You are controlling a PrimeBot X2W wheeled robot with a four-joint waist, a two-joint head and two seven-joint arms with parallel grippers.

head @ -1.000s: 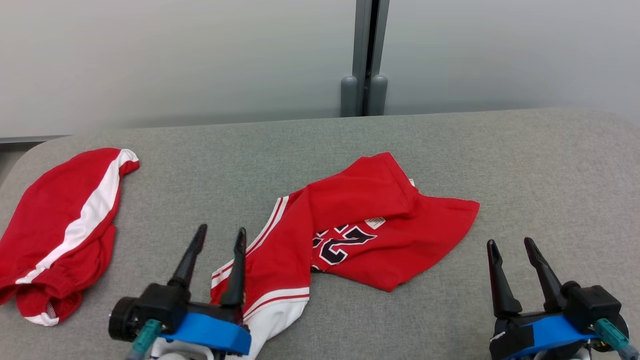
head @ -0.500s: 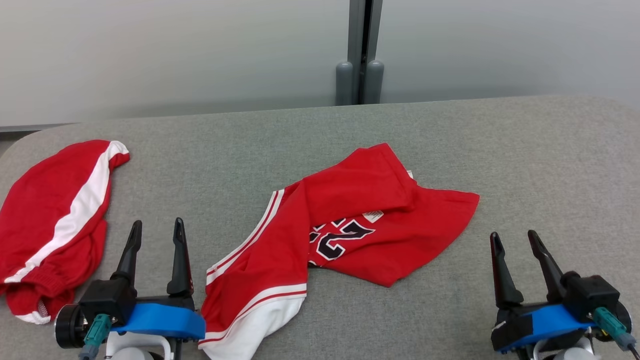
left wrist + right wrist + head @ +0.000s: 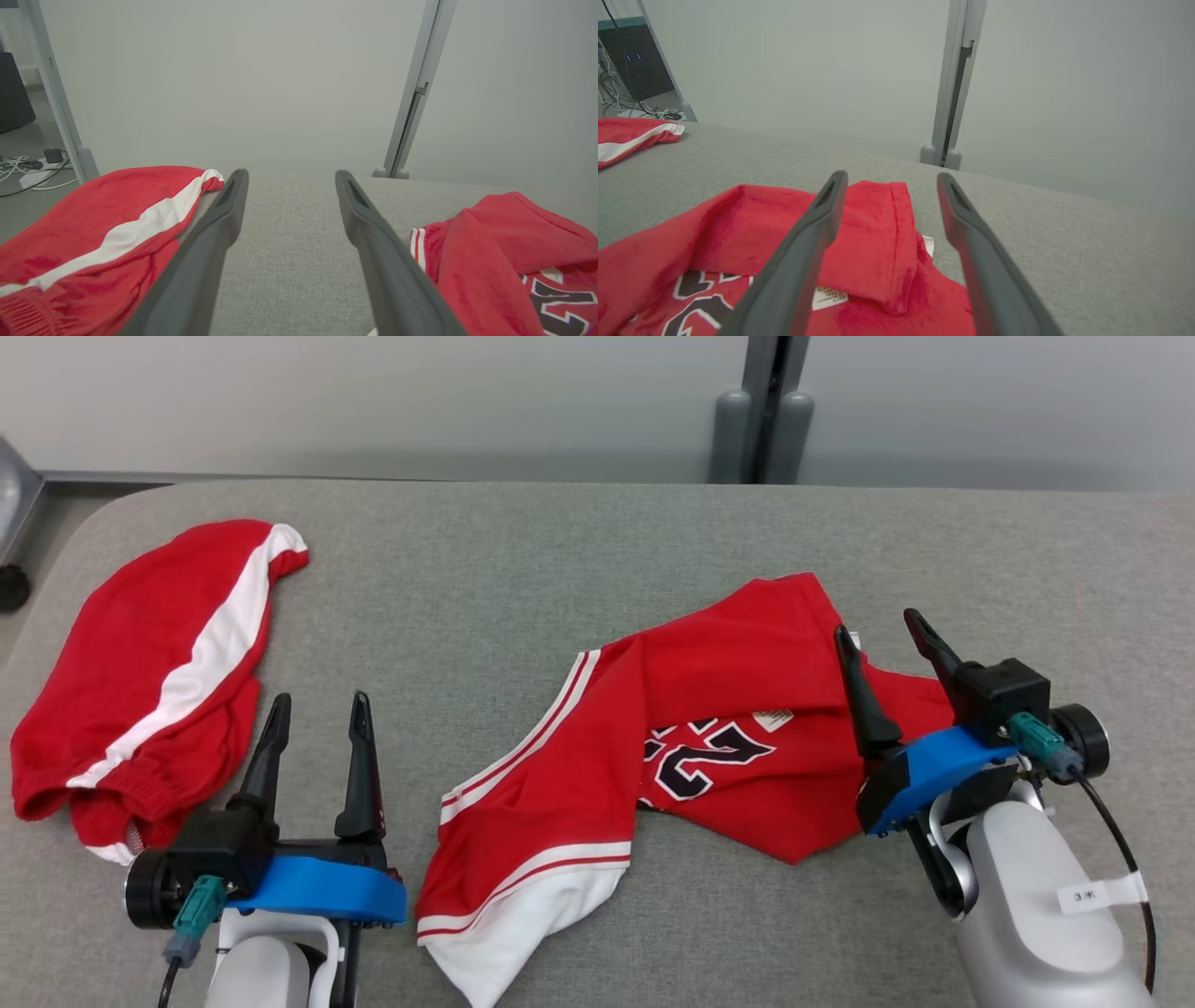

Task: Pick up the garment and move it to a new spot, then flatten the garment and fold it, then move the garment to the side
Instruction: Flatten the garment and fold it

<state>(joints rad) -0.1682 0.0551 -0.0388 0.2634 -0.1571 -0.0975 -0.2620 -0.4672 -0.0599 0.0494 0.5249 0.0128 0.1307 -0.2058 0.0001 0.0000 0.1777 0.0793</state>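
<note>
On the grey bench, right of centre, the red jersey lies crumpled and partly folded over itself. Its white hem band with thin red stripes points toward the near edge. Dark, white-edged numerals and a small white label show in the middle, below a flap of cloth doubled over them.

The right claw is over the jersey's right part, jaws spread wide and gripping nothing. In the right wrist view, the flap's hemmed edge lies between the two fingers, with the left finger over red cloth and the right finger over bare bench. Whether the tips touch the fabric cannot be told.

The left claw is also wide open and empty. It sits over bare bench between the jersey and a second red garment with a white stripe, which is bunched at the far left. A grey post stands against the wall beyond the far edge.
</note>
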